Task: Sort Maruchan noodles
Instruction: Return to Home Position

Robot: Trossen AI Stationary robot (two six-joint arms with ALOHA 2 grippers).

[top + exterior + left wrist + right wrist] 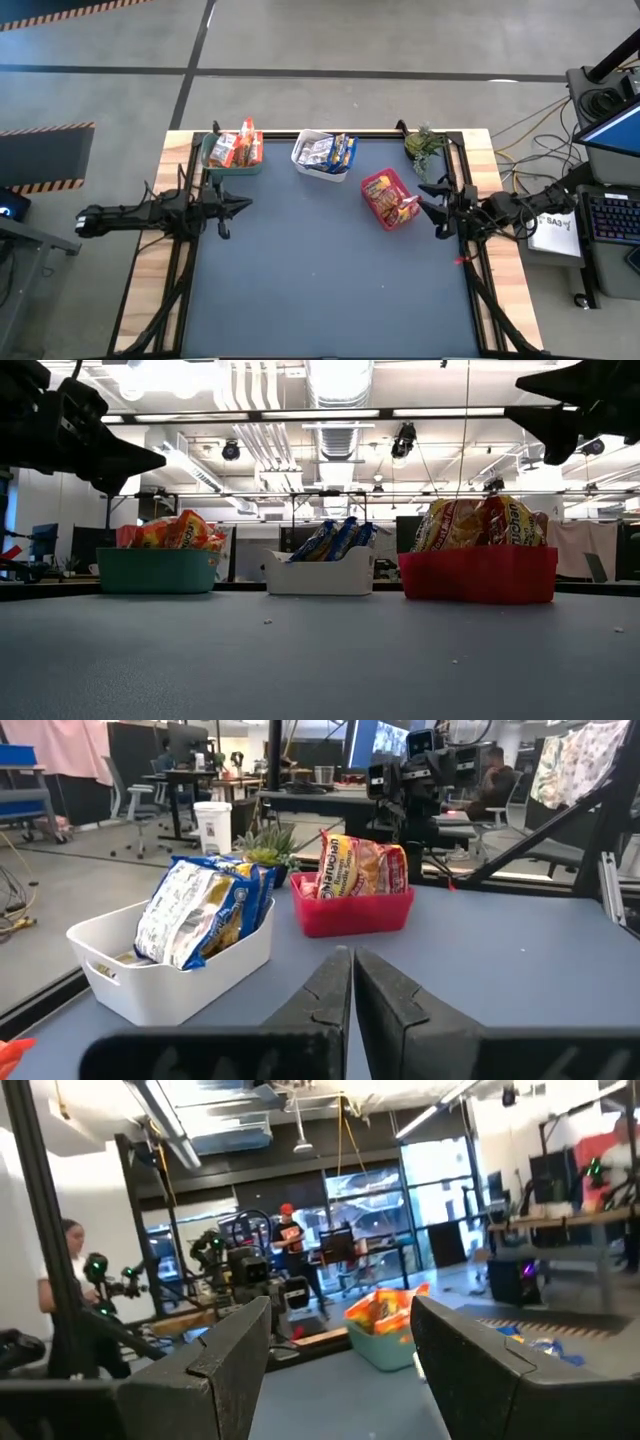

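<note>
Every pack of noodles lies in the green bin, white bin or red bin, toward the worktop's far side. The left gripper, fingers clenched, and the right gripper, fingers spread, hang empty at opposite sides, pointing inward.

Seen from above, grey concrete floor surrounds the table, with yellow-and-black hazard tape at ten o'clock, a computer keyboard at three o'clock and loose cables at two o'clock. Overhead run silver ventilation ducts and long strip lights. The open room beyond holds office chairs, a workbench and a tall glass wall.
</note>
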